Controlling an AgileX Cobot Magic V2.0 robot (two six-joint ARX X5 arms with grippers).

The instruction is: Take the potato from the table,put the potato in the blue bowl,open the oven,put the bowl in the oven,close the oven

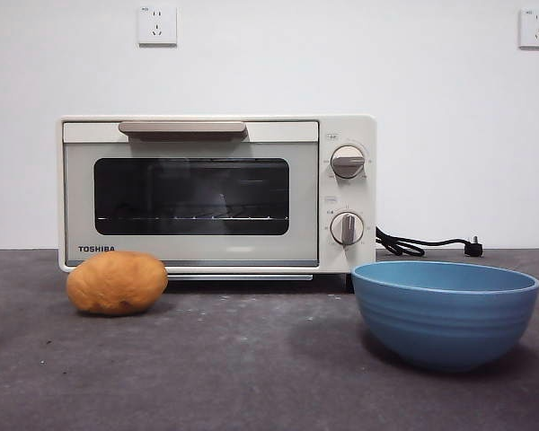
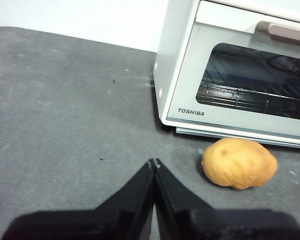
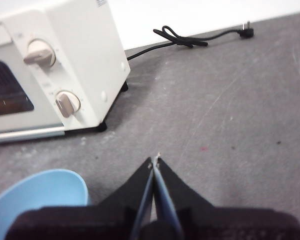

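An orange-brown potato lies on the dark grey table in front of the oven's left corner. The cream Toshiba oven stands at the back with its door closed. A blue bowl sits empty at the front right. My left gripper is shut with nothing in it, hovering over bare table beside the potato. Beside the bowl, my right gripper hangs shut and empty. Neither gripper shows in the front view.
A black cord with plug lies on the table behind the bowl, to the oven's right. Two wall sockets sit high on the white wall.
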